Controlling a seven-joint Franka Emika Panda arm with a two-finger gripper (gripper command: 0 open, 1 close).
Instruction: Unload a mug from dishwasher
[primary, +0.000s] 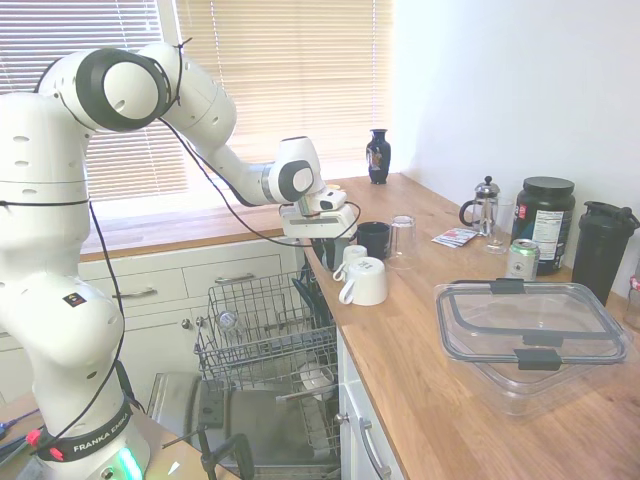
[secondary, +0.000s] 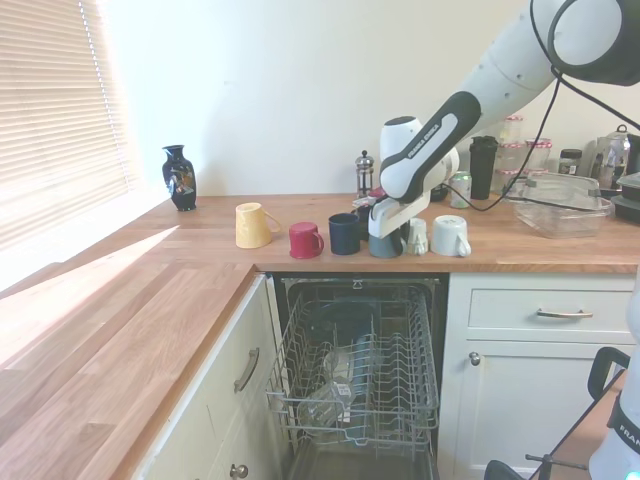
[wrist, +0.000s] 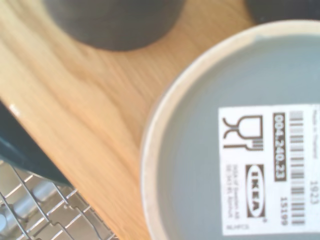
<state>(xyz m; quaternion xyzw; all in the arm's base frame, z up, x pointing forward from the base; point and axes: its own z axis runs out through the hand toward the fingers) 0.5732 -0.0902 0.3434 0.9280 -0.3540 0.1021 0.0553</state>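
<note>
The grey-blue mug (secondary: 386, 244) is upside down at the front of the wooden counter, between a navy mug (secondary: 343, 233) and two white mugs (secondary: 450, 236). My gripper (secondary: 386, 228) sits directly over it, shut on the mug. Whether the mug rests on the wood or hangs just above it I cannot tell. In the wrist view its pale-rimmed base (wrist: 240, 150) with a white barcode label fills most of the picture. From the first exterior view my gripper (primary: 322, 232) hides most of the mug. The dishwasher rack (secondary: 355, 370) stands pulled out below the counter, above the lowered door (primary: 250, 425).
A yellow mug (secondary: 250, 225) and a red mug (secondary: 303, 240) stand left of the navy one. Two white mugs (primary: 365, 280), an upturned glass (primary: 402, 240) and a lidded plastic container (primary: 530, 330) occupy the counter. A dark vase (secondary: 179, 177) stands in the corner.
</note>
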